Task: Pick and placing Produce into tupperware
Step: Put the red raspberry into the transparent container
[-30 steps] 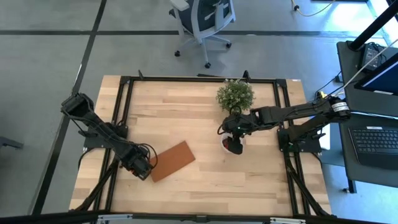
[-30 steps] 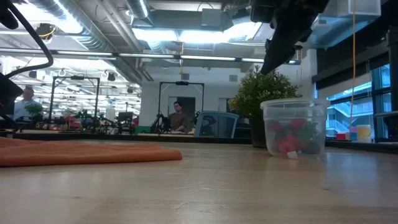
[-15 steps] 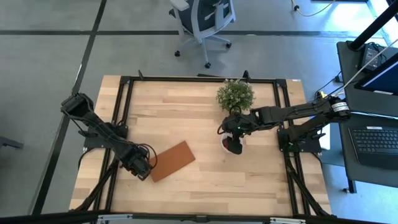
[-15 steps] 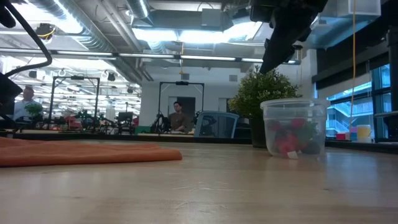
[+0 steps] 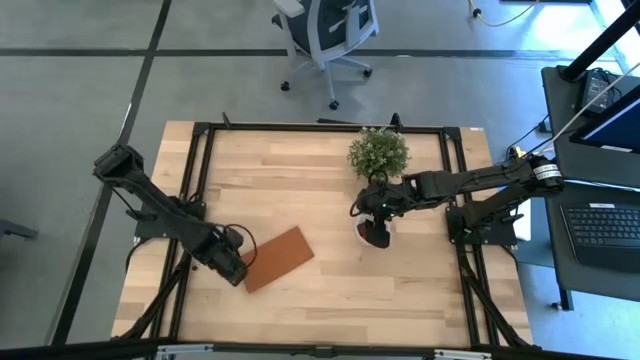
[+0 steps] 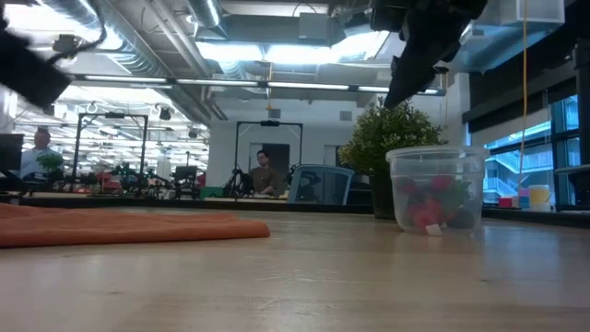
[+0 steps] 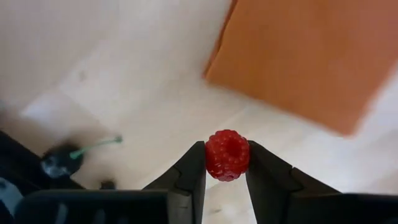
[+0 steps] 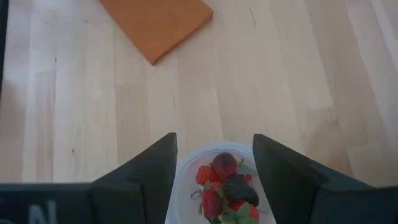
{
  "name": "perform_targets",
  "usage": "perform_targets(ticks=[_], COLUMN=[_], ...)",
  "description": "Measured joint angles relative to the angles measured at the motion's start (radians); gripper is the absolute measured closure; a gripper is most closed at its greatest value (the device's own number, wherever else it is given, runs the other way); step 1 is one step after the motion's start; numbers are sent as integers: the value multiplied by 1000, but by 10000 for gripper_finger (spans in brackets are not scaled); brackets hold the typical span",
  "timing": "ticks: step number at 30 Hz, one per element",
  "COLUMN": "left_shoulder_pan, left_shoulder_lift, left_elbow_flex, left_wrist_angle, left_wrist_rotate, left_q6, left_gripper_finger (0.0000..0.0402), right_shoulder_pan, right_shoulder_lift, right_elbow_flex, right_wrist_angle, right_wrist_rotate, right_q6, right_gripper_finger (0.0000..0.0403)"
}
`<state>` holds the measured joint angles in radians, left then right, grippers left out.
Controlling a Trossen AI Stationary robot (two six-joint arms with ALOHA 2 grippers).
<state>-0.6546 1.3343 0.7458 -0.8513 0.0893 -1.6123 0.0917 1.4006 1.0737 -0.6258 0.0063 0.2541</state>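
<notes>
A red raspberry (image 7: 227, 155) of the produce sits between the fingers of my left gripper (image 5: 233, 266), which is above the table just left of the orange-brown board (image 5: 277, 258). The tupperware, a small clear cup (image 6: 435, 189), stands on its base at the table's right. It holds red and dark fruit pieces (image 8: 225, 182). My right gripper (image 5: 375, 230) hangs open above the cup, its fingers apart over the rim and touching nothing. A dark piece with a green stalk (image 7: 61, 160) lies on the wood below my left gripper. My left gripper pinches the raspberry by two opposite sides (image 7: 209, 157) between its fingertips (image 7: 194, 164). The fingers come from above, pointing down. The berry is lifted clear of the table, its hollow end facing the wrist camera.
A green potted plant (image 5: 378, 152) stands just beyond the cup toward the far edge. The flat board (image 8: 157, 22) lies left of the table's middle. Black frame rails (image 5: 200, 180) run along the table's sides. Bare wood lies between the board and the cup.
My left arm has gone up from the table beside the board. In the low view its dark bulk now shows high at the left edge. The right arm, the cup and the board have kept still.
</notes>
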Motion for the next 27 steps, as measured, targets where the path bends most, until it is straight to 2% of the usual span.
perform_targets(ticks=[3, 7, 10, 13, 21, 24, 27], left_shoulder_pan=[27, 75, 124, 179, 359, 420, 469], left_shoulder_lift=[-62, -155, -219, -259, -252, -241, -236], left_elbow_flex=[36, 69, 72, 72, 72, 72, 73], left_wrist_angle=[-9, 22, 106, 231, 685, 844, 978], left_wrist_rotate=[-102, -289, -416, -494, -523, -484, -413], left_q6=[1, 38, 89, 199, 592, 729, 819], left_gripper_finger=[313, 315, 313, 310, 309, 309, 308], right_shoulder_pan=[0, 0, 3, 3, 3, 3, 3], right_shoulder_lift=[0, 0, 0, 0, -2, -3, -3], right_elbow_flex=[0, 0, 0, 0, 0, 1, 1], right_wrist_angle=[25, 97, 174, 287, 605, 682, 720], right_wrist_rotate=[0, 0, 0, -1, 1, 19, 88], right_q6=[-27, -98, -174, -231, -420, -475, -523], right_gripper_finger=[191, 191, 191, 191, 191, 191, 191])
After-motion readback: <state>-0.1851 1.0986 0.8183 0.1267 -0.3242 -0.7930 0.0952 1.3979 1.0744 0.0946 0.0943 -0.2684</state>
